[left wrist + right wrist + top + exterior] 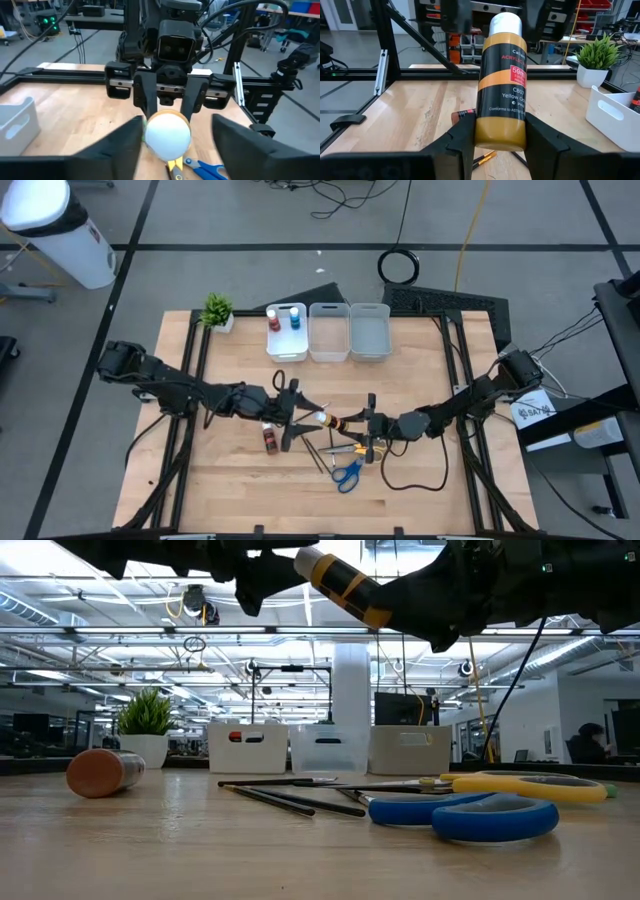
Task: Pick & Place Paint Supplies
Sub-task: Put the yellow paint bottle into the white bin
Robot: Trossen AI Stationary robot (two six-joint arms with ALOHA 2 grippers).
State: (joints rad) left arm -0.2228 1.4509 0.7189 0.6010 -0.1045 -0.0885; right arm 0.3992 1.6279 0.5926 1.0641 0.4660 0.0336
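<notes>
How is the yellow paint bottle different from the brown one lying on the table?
The yellow paint bottle is held up in the air by the right gripper; the brown bottle lies on its side on the table. The yellow one has a black and ochre label and white cap; the brown one looks black and reddish-brown. Both are small paint bottles.

Two dark, seemingly matte, cabled arms

right gripper [372, 423] clamped; left gripper [297, 415] agape
</notes>
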